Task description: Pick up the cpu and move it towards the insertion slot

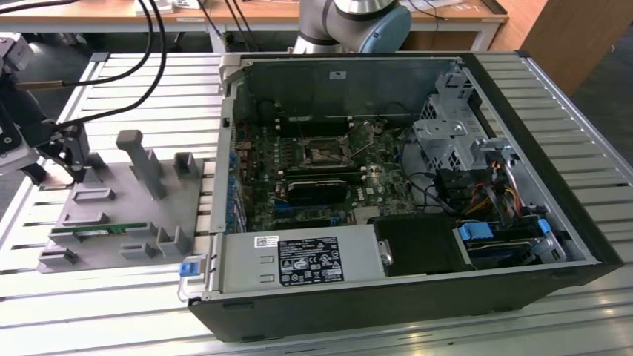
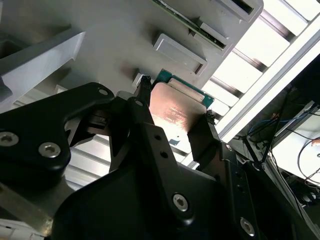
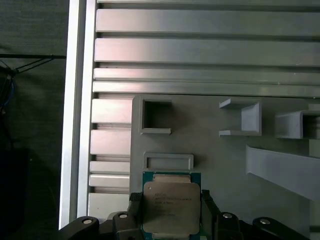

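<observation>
Silvery cpu (image 3: 171, 206): square metal face with a green rim. It sits between the two black fingers (image 3: 134, 207) in both wrist views.
Gripper (image 2: 177, 100): I read it as closed onto the cpu, one finger against each of two opposite edges. Nothing else is in its hold.
Lift: I cannot tell whether the chip hangs clear of the tray or rests on it.
Tray (image 1: 133, 222): grey plastic, on the slatted metal table (image 1: 99, 311) near the table's edge at the exterior view's left. The gripper is over the tray's corner farthest to that side.
Nearest recess (image 3: 168, 161): low rectangular frame moulded into the tray, just beside one edge of the cpu. A square pocket (image 3: 156, 116) lies beyond it.
Memory stick (image 1: 94, 231): long, green, lying in the tray along its near edge, apart from the gripper.
Insertion slot (image 1: 325, 153): dark square socket in a silver frame, set on the green board (image 1: 259, 178) inside the open computer case (image 1: 396, 311).
Gap: the slot is well apart from the cpu, toward the exterior view's right, with the case wall between them.
Cables (image 1: 129, 67): black, draped over the table's far edge toward the arm.
</observation>
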Action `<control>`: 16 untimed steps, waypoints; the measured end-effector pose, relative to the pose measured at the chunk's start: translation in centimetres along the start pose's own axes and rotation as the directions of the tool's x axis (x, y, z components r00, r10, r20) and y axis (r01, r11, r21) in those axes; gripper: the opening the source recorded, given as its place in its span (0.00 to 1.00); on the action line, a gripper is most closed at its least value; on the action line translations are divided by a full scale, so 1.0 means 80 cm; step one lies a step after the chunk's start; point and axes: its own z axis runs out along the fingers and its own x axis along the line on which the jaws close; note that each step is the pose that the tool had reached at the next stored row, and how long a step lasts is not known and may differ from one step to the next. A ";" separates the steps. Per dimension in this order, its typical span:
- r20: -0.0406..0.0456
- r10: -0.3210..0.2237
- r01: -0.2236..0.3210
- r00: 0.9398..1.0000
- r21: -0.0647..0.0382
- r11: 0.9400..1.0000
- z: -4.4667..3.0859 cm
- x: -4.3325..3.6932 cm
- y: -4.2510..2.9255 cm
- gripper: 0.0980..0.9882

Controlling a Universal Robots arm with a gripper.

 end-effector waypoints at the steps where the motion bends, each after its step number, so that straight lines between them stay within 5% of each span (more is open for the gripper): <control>1: 0.000 0.000 0.000 1.000 0.000 1.000 -0.0004 0.000 0.0000 0.50; 16: 0.000 0.002 -0.002 1.000 0.000 1.000 -0.0094 0.000 0.0005 0.50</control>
